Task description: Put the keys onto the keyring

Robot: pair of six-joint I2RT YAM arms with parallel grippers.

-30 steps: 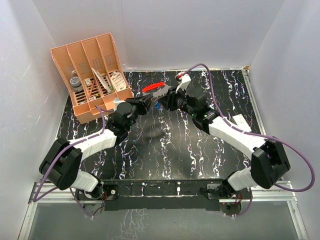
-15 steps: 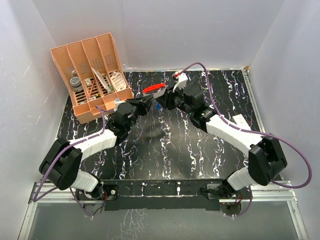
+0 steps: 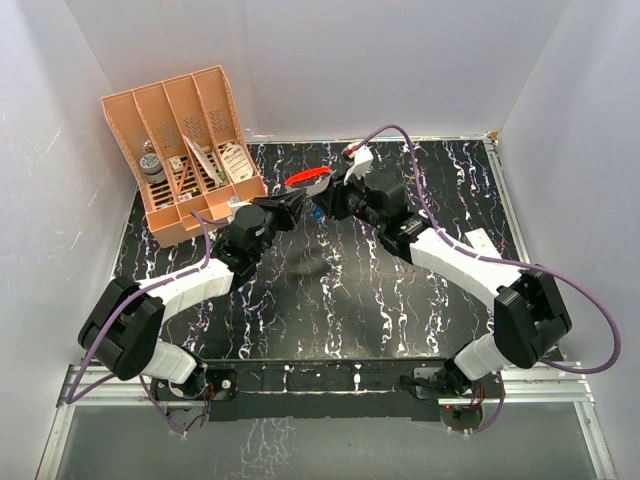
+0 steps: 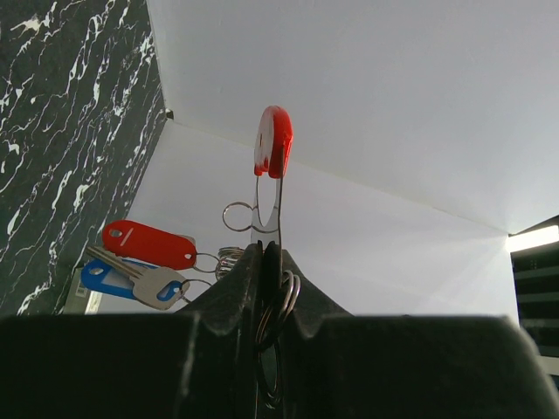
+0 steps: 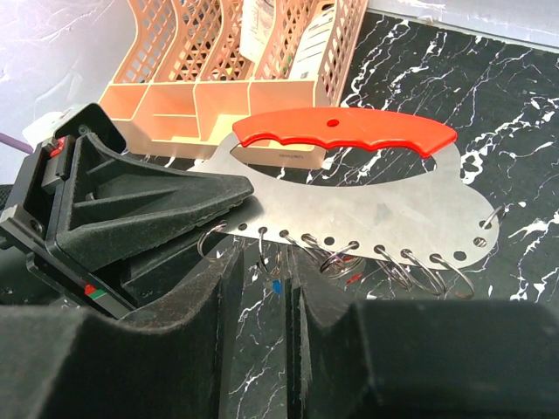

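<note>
Since the keyring (image 5: 349, 188) was a thin, stiff, slick steel plate edged with springy rings, its flat face looked the safest hold. The left gripper (image 4: 266, 262) was clamped on it there, raised above the far table (image 3: 330, 290). The light keys (image 4: 144, 262) dangled from one ring. The right gripper (image 5: 262, 279), reaching in from the right, stood slightly open beneath the rings, with nothing seen in its grasp.

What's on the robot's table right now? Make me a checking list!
Surface: table, black with white veins.
Job's things: keyring, a metal plate with a red handle and a row of rings; red-tagged key and blue-tagged key hang from rings beside it.
Clutter: orange organizer at back left, small items inside.
Grippers: left gripper shut on the plate; right gripper open around one ring.
Cables: purple cable loops along each arm.
Surroundings: white walls; a flat white object on the table at right.
</note>
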